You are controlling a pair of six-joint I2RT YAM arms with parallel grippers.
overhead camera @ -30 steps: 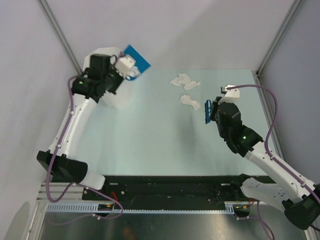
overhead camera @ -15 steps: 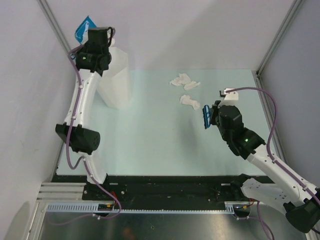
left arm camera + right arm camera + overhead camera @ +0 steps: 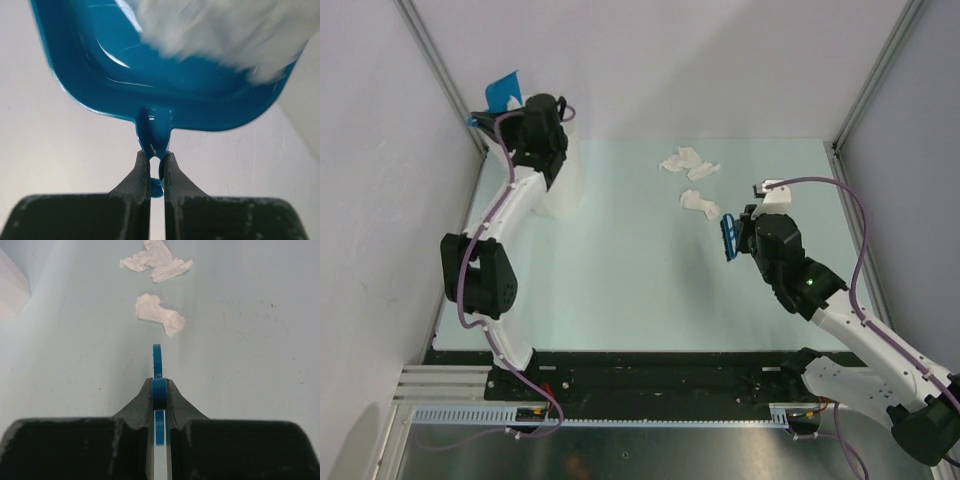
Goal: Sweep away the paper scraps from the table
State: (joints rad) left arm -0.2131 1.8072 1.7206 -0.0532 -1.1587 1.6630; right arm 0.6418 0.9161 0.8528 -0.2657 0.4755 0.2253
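My left gripper (image 3: 156, 159) is shut on the handle of the blue dustpan (image 3: 165, 75), held high at the far left beside the white bin (image 3: 558, 175); the pan (image 3: 504, 92) is tipped, and blurred white paper (image 3: 220, 35) lies in it. My right gripper (image 3: 159, 387) is shut on the blue brush (image 3: 158, 360), seen from above at the right of the table (image 3: 730, 237). Paper scraps lie on the table (image 3: 620, 280): one wad (image 3: 700, 204) just ahead of the brush, also in the right wrist view (image 3: 160, 314), and a cluster (image 3: 688, 162) farther back (image 3: 157, 260).
The tall white faceted bin stands at the far left of the table; its corner shows in the right wrist view (image 3: 11, 287). Grey walls close the back and sides. A metal frame post (image 3: 445, 80) runs up the left wall next to the dustpan.
My left arm swung the dustpan from beside the bin up and left to the wall, then tipped it over. My right gripper with the brush edged slightly left toward the near scrap.
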